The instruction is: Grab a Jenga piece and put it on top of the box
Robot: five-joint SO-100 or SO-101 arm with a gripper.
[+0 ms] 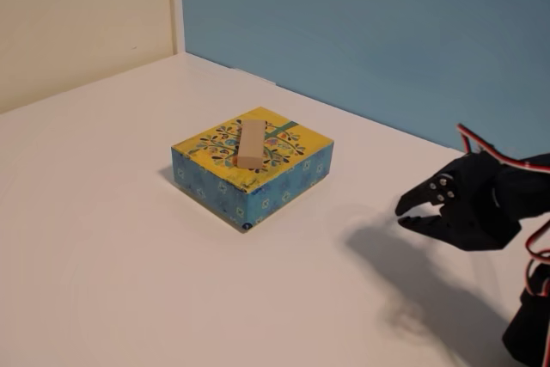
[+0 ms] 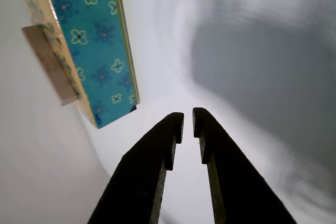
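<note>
Fixed view: Jenga piece [image 1: 251, 144] lies flat on the yellow top of the box [image 1: 284, 180], roughly centred, long axis running front to back. My gripper [image 1: 400, 215] hangs above the white table [image 1: 103, 255], well to the right of the box, holding nothing.

Wrist view adds what the fixed cam can't: fingers [image 2: 157, 153] nearly together w/ a narrow gap, nothing between. Box's blue floral side fills the upper left, piece sticking out past its top edge. Arm's shadow on the table at right.
</note>
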